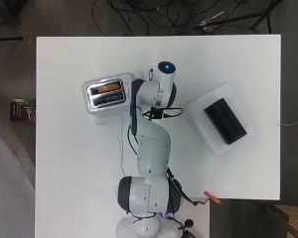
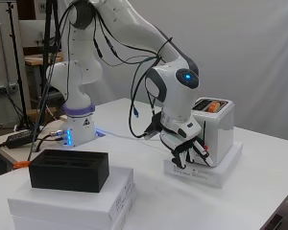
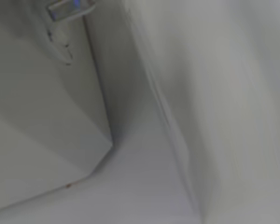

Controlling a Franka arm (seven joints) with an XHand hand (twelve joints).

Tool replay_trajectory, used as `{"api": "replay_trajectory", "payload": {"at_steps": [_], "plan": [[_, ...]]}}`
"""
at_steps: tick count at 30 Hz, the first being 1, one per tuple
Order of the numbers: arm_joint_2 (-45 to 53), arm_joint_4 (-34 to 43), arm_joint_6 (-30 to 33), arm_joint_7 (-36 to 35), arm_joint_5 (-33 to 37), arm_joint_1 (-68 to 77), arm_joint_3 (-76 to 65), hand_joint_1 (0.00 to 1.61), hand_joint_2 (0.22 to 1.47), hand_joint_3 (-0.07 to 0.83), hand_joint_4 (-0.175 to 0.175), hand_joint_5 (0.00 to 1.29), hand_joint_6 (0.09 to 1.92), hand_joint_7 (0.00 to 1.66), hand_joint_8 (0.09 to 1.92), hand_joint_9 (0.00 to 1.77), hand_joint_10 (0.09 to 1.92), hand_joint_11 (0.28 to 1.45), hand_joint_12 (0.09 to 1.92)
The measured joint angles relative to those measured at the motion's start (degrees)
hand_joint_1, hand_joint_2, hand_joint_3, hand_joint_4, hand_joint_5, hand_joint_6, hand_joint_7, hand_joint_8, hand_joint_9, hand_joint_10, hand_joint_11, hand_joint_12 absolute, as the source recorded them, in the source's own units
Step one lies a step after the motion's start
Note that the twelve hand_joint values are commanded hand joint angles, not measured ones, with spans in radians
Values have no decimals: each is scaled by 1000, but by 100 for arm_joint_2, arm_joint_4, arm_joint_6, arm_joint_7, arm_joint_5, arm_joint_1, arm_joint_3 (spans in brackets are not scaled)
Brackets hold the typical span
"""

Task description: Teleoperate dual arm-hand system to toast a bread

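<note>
While the bread slice (image 1: pixel 108 88) sits in one toaster (image 2: pixel 213 129) slot, the hand (image 2: pixel 188 152) hangs at the toaster's end face, fingers curled downward, grasping nothing visible. Judged: bread light, crumbly; lever stiff, press from above.

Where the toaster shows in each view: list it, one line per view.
Overhead view: toaster, upper left of centre, beside the arm's wrist.
Side view: toaster, right of centre, behind the hand.
Wrist view: only a blurred white wall, probably its side.
Shared landmark: orange bread in a slot.
</note>
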Motion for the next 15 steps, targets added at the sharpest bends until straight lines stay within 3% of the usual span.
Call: {"api": "replay_trajectory", "payload": {"at_steps": [2,4,5,8,12,13,15], "plan": [[-83,-52,12,246,-192,28,38,229,1244,7,-86,286,87,1143,1920,1438,1920,1031,1886],[-237,-45,38,285,-171,31,47,148,1241,1,-76,325,87,1133,1920,1433,1920,1069,1894],[-358,-13,4,193,-87,22,38,133,1226,-4,-74,342,87,1068,1920,1371,1920,1016,1876],[-878,65,-165,-339,183,6,21,163,1161,-8,-70,363,87,784,1920,1037,1920,681,1623],[-1654,-31,-185,-690,271,6,3,153,1085,-6,-65,390,87,673,1920,908,1886,562,1359],[-1860,-124,-169,-642,263,10,7,138,1071,-4,-66,389,87,634,1869,864,1791,555,1184],[-2295,-378,-139,-421,110,31,54,121,1057,-2,-68,350,87,610,1351,820,1258,582,574]]}}
